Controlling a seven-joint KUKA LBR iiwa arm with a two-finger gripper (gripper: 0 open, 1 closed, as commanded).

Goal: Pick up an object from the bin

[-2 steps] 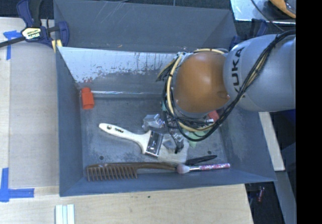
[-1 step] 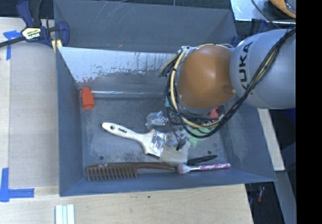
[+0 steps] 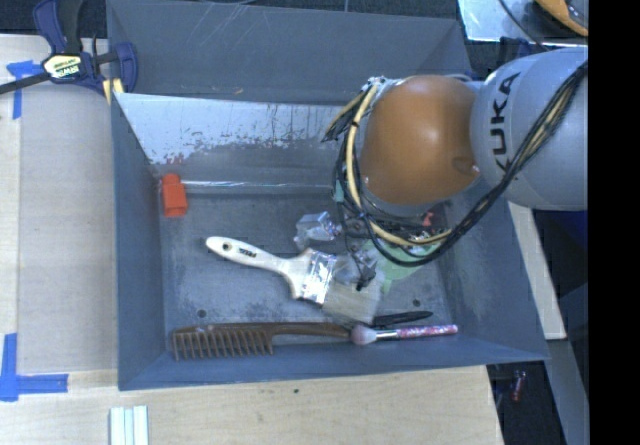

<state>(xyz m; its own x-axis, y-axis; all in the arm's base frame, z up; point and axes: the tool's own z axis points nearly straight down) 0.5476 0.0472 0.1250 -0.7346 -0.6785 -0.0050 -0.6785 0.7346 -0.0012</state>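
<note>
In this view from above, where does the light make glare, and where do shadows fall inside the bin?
Camera view: a pale glare band runs along the bin's back wall; the paintbrush's metal ferrule glints; the arm's orange cover has a soft sheen, and the bin floor beneath it lies in shadow.

Grey bin w/ orange block left rear, white-handled paintbrush mid-floor, brown comb & pink-handled brush along front.
</note>
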